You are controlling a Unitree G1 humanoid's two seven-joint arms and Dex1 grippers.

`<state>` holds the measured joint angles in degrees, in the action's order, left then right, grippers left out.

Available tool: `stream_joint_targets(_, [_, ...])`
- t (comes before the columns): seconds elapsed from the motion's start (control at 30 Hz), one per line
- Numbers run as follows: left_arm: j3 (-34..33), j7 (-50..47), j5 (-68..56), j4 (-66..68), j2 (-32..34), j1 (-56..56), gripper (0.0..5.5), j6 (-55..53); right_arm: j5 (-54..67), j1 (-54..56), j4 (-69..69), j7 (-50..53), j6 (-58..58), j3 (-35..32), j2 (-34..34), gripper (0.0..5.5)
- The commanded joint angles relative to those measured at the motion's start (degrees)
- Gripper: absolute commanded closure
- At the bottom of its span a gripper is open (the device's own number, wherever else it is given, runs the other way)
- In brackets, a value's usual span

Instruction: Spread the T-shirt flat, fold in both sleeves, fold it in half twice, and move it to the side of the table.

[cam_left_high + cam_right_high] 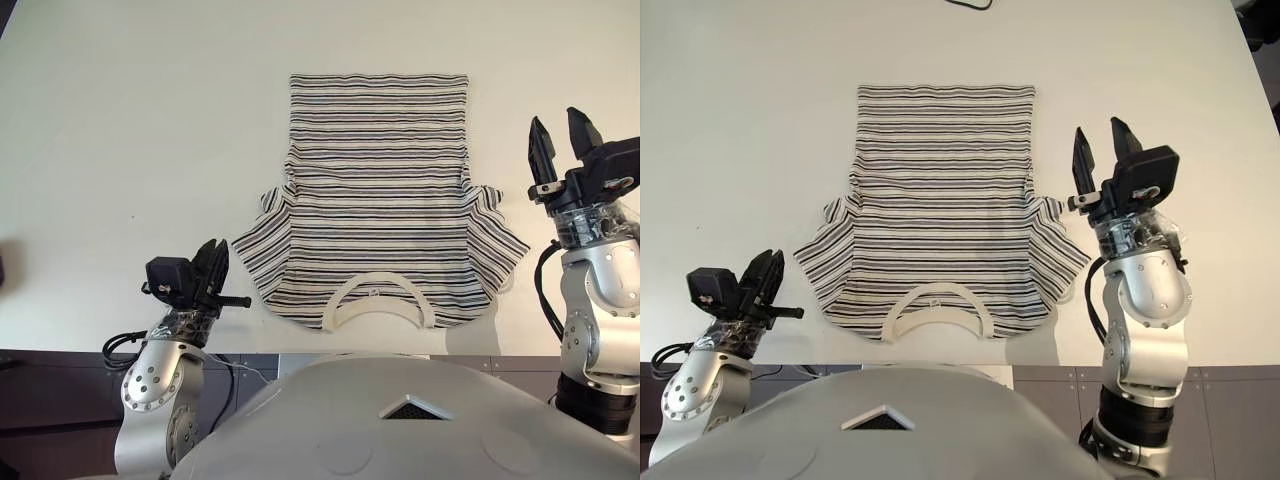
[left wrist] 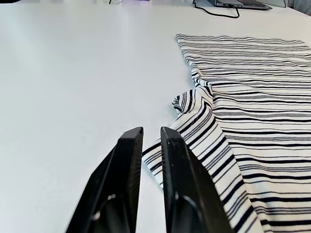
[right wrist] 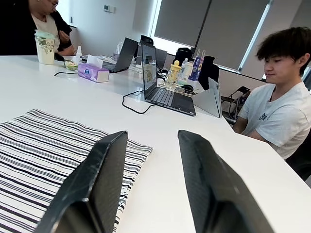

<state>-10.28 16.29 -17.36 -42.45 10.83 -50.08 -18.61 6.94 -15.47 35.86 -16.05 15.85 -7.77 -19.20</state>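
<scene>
A black-and-white striped T-shirt [image 1: 378, 190] lies flat on the white table [image 1: 130, 150], its white collar [image 1: 380, 300] towards the near edge and both short sleeves spread out. My left gripper [image 1: 212, 262] is moving above the table at the near edge, just left of the left sleeve [image 1: 262, 250], fingers nearly together with nothing between them; the left wrist view shows the sleeve [image 2: 194, 126] just past its fingertips [image 2: 132, 138]. My right gripper [image 1: 560, 140] is raised beside the right sleeve [image 1: 500, 235], open and empty.
The far end of the table holds laptops [image 3: 165, 94], a cable [image 3: 133, 104], a tissue box [image 3: 95, 73] and a cup [image 3: 46, 48]. Wide bare table lies to the left of the shirt.
</scene>
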Motion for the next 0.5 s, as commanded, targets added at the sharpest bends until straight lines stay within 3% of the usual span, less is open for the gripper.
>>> stream_joint_targets(0.03, [-1.94, 2.61, -3.21, 5.24, 1.58, 0.82, 4.83, -2.27, -0.41, 1.93, -1.89, -1.55, -1.72, 1.40, -0.83, 3.60])
stream_joint_targets(0.17, [-3.76, 2.53, -8.02, 9.61, 1.27, 4.91, 4.33, -6.83, -0.45, 3.19, -3.10, -2.52, -2.08, 3.27, -0.70, 3.58])
stream_joint_targets(0.5, [-3.26, 4.16, -11.80, 16.36, 2.41, 12.11, 4.33, -10.72, -0.73, 5.12, -5.49, -3.76, -2.55, 5.39, -0.57, 3.58])
